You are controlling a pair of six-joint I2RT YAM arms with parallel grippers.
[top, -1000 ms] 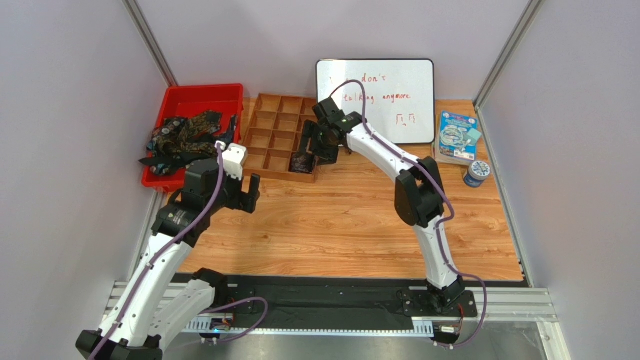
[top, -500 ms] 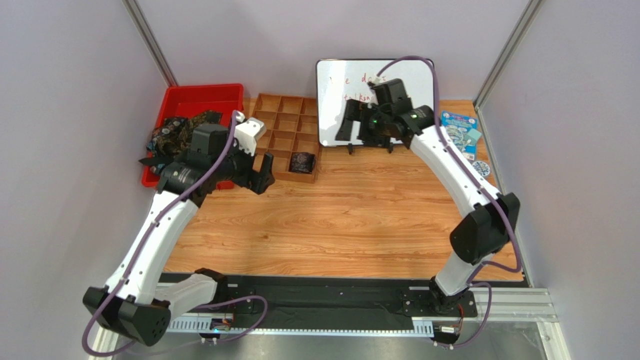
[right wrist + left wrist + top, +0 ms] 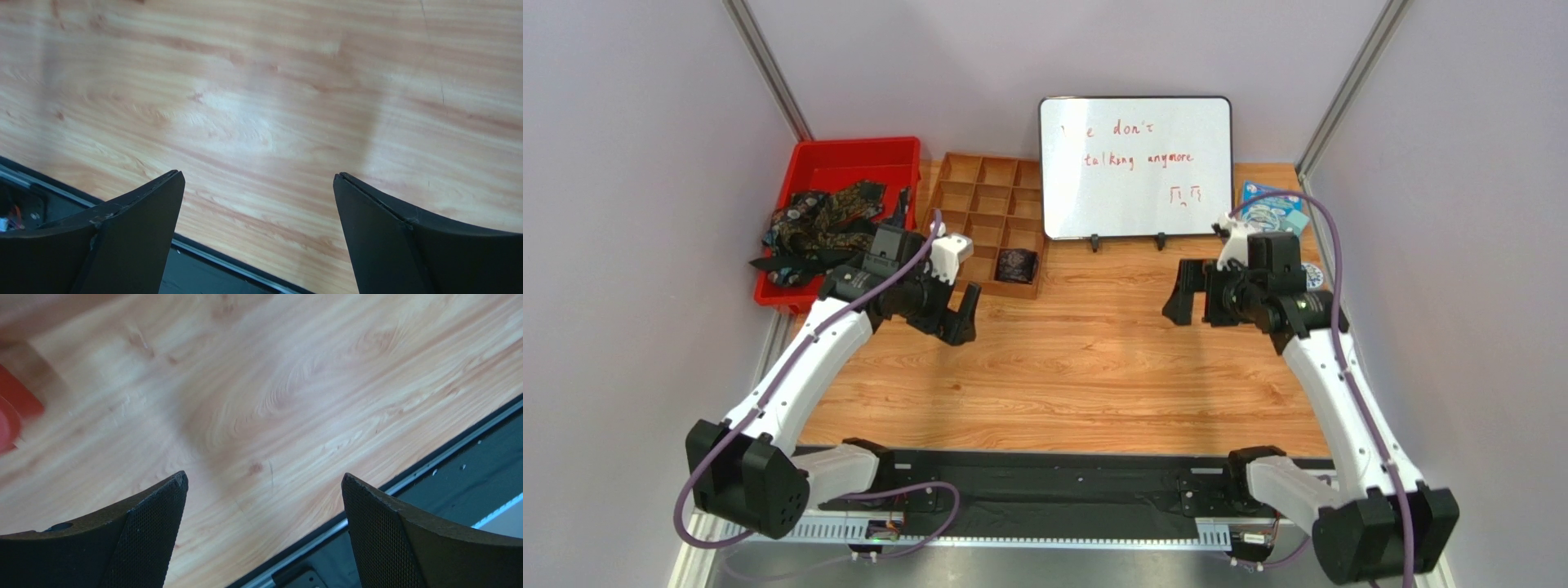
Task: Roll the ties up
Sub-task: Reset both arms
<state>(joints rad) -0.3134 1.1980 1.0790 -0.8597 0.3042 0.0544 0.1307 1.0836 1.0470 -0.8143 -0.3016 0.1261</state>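
Note:
A loose heap of dark patterned ties (image 3: pixel 817 224) lies in the red bin (image 3: pixel 852 148) at the back left, some ends hanging over its left rim. One rolled tie (image 3: pixel 1017 263) sits in the front right compartment of the wooden organizer (image 3: pixel 974 211). My left gripper (image 3: pixel 956 315) hovers open over the table just in front of the organizer, with nothing between its fingers (image 3: pixel 153 514). My right gripper (image 3: pixel 1187 294) is open and empty over the right part of the table, below the whiteboard. Both wrist views show only bare wood between the jaws.
A whiteboard (image 3: pixel 1136 165) with red writing stands at the back centre. A blue packet (image 3: pixel 1273 206) and a small round tin (image 3: pixel 1313 275) lie at the back right, behind my right arm. The black mounting rail (image 3: pixel 1051 490) runs along the near table edge (image 3: pixel 393 478).
My right gripper opened wider, moved away from the organizer, and swung back past the whiteboard to the table's right. My left arm moved only slightly right, still before the organizer.

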